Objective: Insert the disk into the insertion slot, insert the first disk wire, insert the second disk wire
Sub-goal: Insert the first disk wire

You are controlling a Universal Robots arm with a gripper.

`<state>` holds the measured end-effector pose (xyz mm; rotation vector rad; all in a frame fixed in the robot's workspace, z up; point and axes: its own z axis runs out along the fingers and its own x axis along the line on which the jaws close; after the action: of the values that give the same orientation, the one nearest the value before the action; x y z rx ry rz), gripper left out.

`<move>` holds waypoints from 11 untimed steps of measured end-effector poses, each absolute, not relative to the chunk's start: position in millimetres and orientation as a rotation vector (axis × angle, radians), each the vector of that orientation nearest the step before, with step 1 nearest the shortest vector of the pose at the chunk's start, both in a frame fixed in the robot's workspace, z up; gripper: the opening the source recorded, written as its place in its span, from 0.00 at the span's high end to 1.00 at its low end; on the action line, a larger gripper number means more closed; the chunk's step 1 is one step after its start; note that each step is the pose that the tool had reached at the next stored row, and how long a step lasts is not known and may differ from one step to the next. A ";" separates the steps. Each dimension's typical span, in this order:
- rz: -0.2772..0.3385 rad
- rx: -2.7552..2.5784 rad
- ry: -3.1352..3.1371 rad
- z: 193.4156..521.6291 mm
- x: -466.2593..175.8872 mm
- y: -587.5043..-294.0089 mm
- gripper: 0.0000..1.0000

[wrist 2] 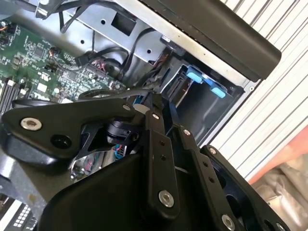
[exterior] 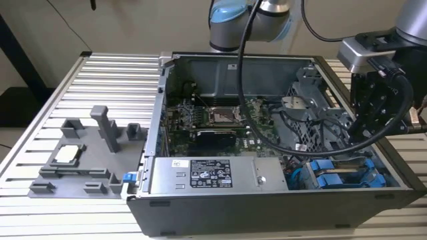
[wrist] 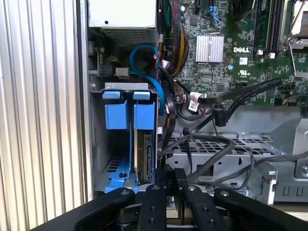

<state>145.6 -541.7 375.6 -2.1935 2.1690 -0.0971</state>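
End effector: the end effector sits closest to the lens in the first wrist view. Its fingers are drawn close together most likely with something held between them, and it hangs just over the mouth of the drive bay.
Disk: the disk stands on edge inside the insertion slot. Its blue carrier is level with the second carrier beside it.
Slot: a grey cage in a corner of the computer case, just beside the power supply box.
Wires: a black wire ends in a connector that hangs free over the perforated cage, apart from the disk. A blue wire loops down behind the carrier, and where it ends cannot be told.
Beyond: the motherboard lies past the wires.
Progress: the disk step looks done. The black connector looks unplugged, so the wire work appears to remain.
First wrist view: looks along the bay and shows the disk's edge and the loose connector.
Second wrist view: looks past the finger linkages to the carrier tabs from the other side.
Exterior view: places the arm at the exterior view's right above the case. It also shows the ribbed bench and a grey fixture tray at the exterior view's left.
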 end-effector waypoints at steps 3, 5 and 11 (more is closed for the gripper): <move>-0.071 -2.207 2.182 374.6 152.6 -541.6 0.81; -0.052 -2.217 2.192 374.1 157.3 -541.6 0.81; -0.022 -2.225 2.215 369.9 162.8 -542.8 0.81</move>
<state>162.8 -542.8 369.9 -2.2248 2.2147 -0.0220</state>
